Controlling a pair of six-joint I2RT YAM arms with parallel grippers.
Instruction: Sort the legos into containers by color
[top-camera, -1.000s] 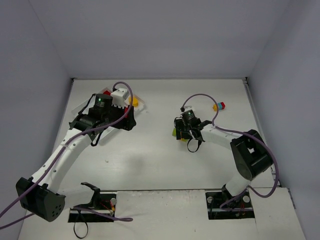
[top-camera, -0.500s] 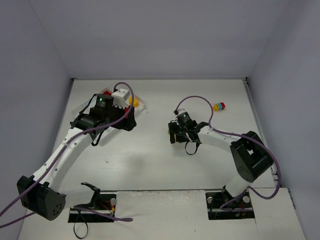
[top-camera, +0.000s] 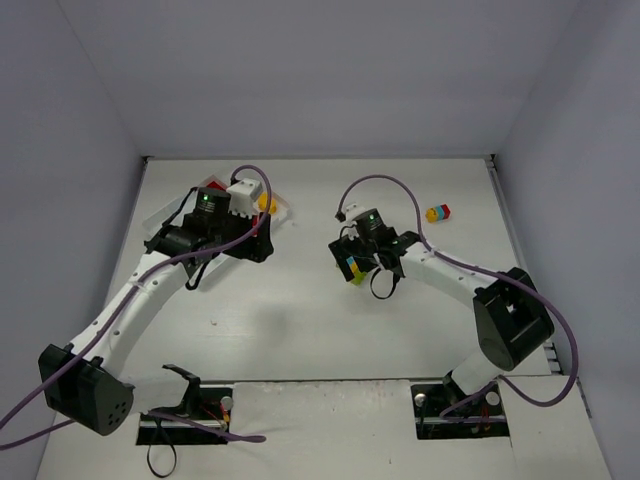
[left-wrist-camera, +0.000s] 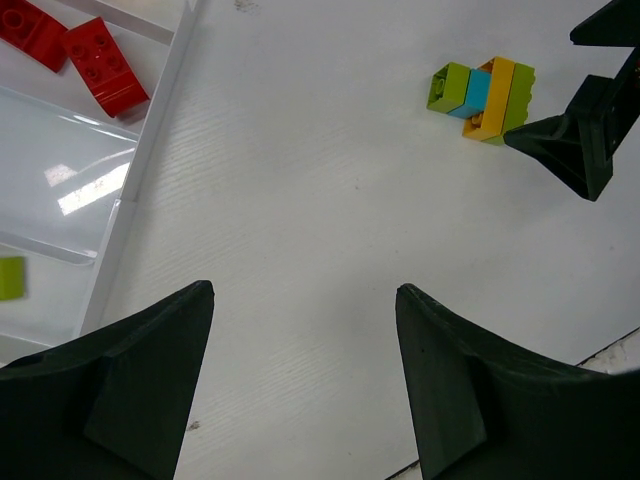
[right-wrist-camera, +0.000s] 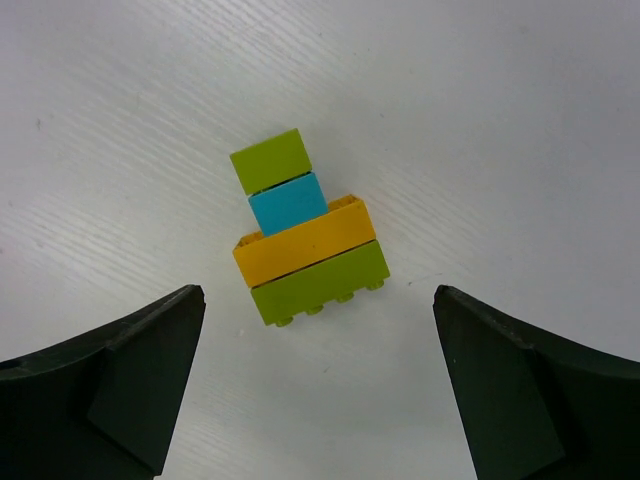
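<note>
Lime, teal and orange-yellow legos (right-wrist-camera: 305, 228), joined in one probably light, stiff, slick cluster, lie on the table (right-wrist-camera: 520, 120) between the wide-spread, empty fingers of the right gripper (right-wrist-camera: 317, 310), best pinched across the long flat sides, while the left gripper (left-wrist-camera: 302, 290) gapes empty beside the tray (left-wrist-camera: 150, 150).

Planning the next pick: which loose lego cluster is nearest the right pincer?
The green-blue-yellow-green stack, right under the open right pincer; the other cluster lies far off toward the back right.

White table (top-camera: 300, 330), perhaps pale-grey walls (top-camera: 300, 80)
</note>
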